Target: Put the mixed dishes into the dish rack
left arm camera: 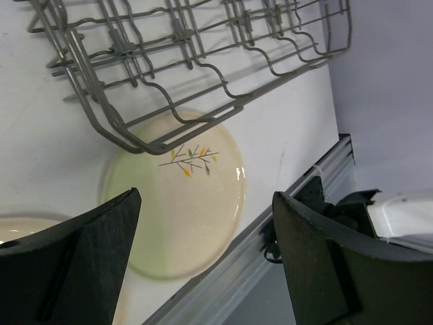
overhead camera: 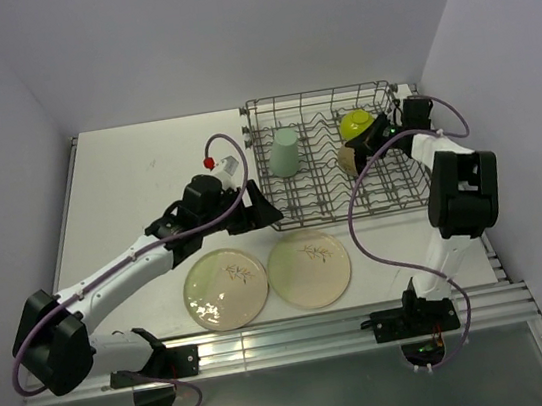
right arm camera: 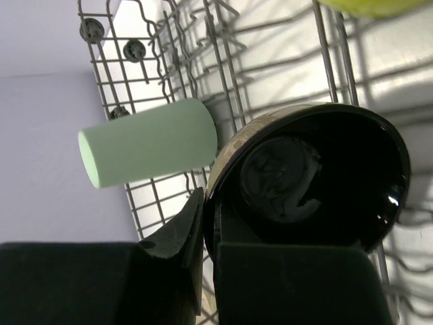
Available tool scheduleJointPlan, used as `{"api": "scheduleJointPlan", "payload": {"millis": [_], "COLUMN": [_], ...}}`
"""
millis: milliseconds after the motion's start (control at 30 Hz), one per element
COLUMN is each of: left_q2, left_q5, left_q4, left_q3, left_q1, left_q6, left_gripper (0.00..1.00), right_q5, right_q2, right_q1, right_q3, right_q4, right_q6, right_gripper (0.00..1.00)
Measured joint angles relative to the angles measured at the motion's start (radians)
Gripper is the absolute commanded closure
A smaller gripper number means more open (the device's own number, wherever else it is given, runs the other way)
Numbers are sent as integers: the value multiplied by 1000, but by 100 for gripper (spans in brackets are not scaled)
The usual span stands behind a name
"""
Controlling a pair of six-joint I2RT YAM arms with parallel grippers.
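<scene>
Currently right claw [right arm camera: 206,237] pinches dark cup [right arm camera: 311,176] rim; inside rack [overhead camera: 316,95].

White table [overhead camera: 127,183], pale lavender walls [overhead camera: 226,27].
You are looking at a flat white table closed in by the walls at the back and on both sides. A faint dark smudge [overhead camera: 154,162] sits on its far left part. A ribbed aluminium rail [overhead camera: 299,332] runs along the near edge, and below that rail you see a darker grey surface [overhead camera: 299,401].
</scene>
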Motion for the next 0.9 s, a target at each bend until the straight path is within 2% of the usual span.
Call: {"api": "scheduleJointPlan", "payload": {"millis": [400, 633, 900], "left_q2": [34, 61, 77], "left_q5": [-56, -116, -147], "left_q4": [-7, -25, -29], "left_q3": [14, 33, 34], "left_q1": [0, 2, 77], "left_q6": [7, 25, 42], "left_gripper": [16, 19, 30], "right_q5": [60, 60, 101], "right_q2": [-77, -110, -123], "right_q1": [-53, -81, -57], "right_q3": [-80, -197, -274], "right_q4": [5, 205, 398], "right_q6": [-1, 96, 265], "right_gripper": [100, 100, 100]}}
